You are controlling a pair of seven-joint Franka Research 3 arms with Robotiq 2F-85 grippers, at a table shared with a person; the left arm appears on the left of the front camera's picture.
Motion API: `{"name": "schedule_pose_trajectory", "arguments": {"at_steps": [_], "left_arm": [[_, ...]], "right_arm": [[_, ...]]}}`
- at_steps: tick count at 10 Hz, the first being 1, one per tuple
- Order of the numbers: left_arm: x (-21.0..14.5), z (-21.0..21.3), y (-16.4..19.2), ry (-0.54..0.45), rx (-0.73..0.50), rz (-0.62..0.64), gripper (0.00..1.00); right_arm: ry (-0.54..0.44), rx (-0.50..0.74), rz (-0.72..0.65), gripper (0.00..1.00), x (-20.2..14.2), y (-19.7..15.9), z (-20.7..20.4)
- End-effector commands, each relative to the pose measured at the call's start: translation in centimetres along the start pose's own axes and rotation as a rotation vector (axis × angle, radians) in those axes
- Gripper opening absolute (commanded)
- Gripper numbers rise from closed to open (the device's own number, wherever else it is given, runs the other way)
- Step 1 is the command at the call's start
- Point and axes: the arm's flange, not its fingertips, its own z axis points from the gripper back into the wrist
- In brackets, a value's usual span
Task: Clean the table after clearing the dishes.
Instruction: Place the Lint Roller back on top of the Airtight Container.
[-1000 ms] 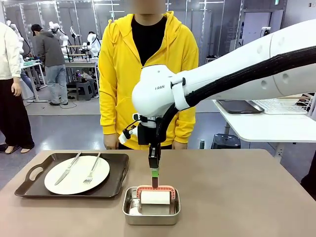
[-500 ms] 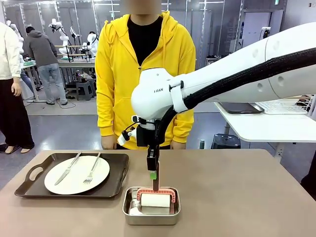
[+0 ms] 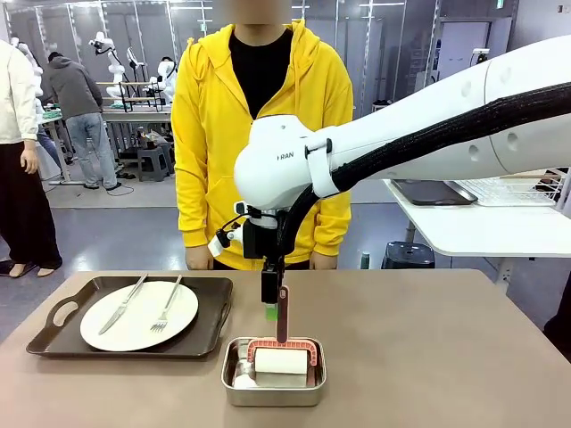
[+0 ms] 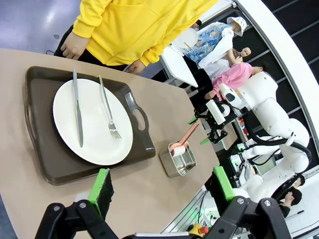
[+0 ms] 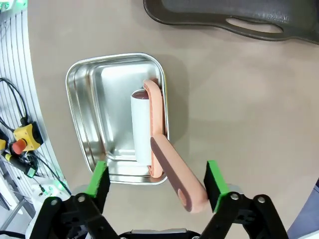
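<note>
right jaws sprung apart, raised slightly, pink roller handle [image 3: 282, 316] let go

Front faces person [image 3: 259, 116] across table [image 3: 428, 357]; right wrist close overhead; all share tin [image 3: 272, 397].

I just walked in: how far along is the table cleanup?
Done: nothing I can confirm. In hand: the open right gripper straddles the pink handle of the roller without gripping; the roller rests in the steel tin. Left: the tray with plate, knife and fork sits uncleared on the table, and whether the top was rolled cannot be told.
</note>
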Motion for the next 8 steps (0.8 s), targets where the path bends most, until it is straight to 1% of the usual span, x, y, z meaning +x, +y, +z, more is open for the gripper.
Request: {"name": "schedule_pose_trajectory", "arguments": {"at_steps": [1,2,3,8], "left_arm": [[-0.03,0.23,-0.15,-0.009,-0.013,-0.008,1.00],[-0.03,0.23,-0.15,-0.009,-0.013,-0.008,1.00],[-0.03,0.23,-0.15,-0.009,-0.013,-0.008,1.00],[-0.03,0.23,-0.15,-0.009,-0.013,-0.008,1.00]], "right_arm": [[-0.005,-0.016,0.006,1.00,-0.67,0.48,0.30],[0.004,-0.029,0.065,1.00,-1.04,0.72,0.54],[-0.002,-0.003,-0.001,1.00,-0.07,0.00,0.22],[-0.002,-0.003,-0.001,1.00,-0.07,0.00,0.22]]}}
